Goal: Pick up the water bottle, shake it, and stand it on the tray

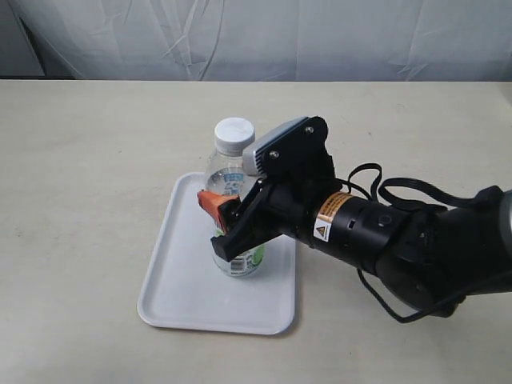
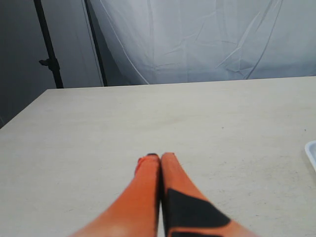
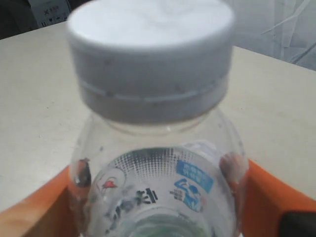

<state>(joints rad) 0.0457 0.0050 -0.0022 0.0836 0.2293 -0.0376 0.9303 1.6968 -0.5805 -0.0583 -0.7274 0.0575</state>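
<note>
The left gripper (image 2: 159, 157) is pinched closed on nothing, over bare counter (image 2: 98, 128). Mid-counter, towards the near edge, the tray (image 1: 180, 296) carries the bottle (image 1: 228, 168) upright on its right half. The right gripper (image 1: 226, 226) is clamped round its body below the cap.

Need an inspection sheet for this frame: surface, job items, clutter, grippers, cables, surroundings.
Surface: pale table, no spills seen.
Job's things: bottle upright on the tray, cap on; tray flat on the table.
Clutter: nothing seen.
Grippers: right gripper has its jaws on both sides of the bottle, touching it; left gripper has its jaws together, empty, over the table.
Cables: black cable looped along the right arm, clear of the tray.
Surroundings: white backdrop behind the table; dark stand past its edge.
</note>
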